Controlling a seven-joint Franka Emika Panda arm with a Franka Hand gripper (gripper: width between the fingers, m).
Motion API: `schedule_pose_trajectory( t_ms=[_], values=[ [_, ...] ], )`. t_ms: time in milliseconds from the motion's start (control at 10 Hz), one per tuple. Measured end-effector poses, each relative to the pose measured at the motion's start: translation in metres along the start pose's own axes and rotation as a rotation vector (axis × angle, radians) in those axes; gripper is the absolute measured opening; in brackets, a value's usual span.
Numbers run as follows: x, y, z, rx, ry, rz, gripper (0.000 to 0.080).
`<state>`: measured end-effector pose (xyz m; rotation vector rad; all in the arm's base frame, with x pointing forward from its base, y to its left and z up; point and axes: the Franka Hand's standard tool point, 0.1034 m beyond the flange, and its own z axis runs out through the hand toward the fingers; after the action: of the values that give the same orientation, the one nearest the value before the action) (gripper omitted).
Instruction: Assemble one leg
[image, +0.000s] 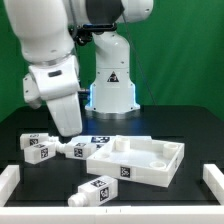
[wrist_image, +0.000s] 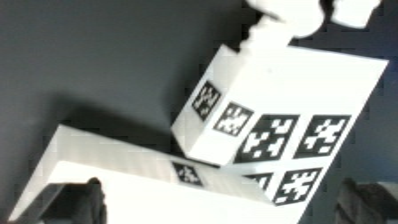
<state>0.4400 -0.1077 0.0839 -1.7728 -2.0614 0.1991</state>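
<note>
Black table (image: 180, 125), two pegs lying touching: the spread gripper (wrist_image: 228, 200) hovers over one leg (wrist_image: 125, 160); closing off-centre could knock the neighbouring leg (wrist_image: 294, 95) askew.

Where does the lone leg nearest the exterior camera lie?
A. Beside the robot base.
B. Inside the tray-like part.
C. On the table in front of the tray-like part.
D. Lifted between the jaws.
C: the lone leg lies on the table, nearer the camera than the tray-like part and outside its walls.
</note>
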Motion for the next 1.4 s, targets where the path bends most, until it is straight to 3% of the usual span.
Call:
schedule_pose_trajectory(
  t_ms=[500, 700, 800, 1000, 1100, 1400],
  values=[
    [-0.001, -0.002, 0.001, 0.001, 0.007, 0.011, 0.0649],
    [0.019, -0.021, 0.007, -0.005, 0.029, 0.283, 0.0649],
    [0.04, -0.021, 0.015, -0.002, 0.021, 0.373, 0.0649],
    [0.067, -0.013, 0.031, 0.006, 0.027, 0.5, 0.0649],
    [0.075, -0.006, 0.032, -0.011, 0.022, 0.484, 0.0649],
    [0.071, -0.008, 0.032, -0.008, 0.024, 0.485, 0.0649]
  ],
)
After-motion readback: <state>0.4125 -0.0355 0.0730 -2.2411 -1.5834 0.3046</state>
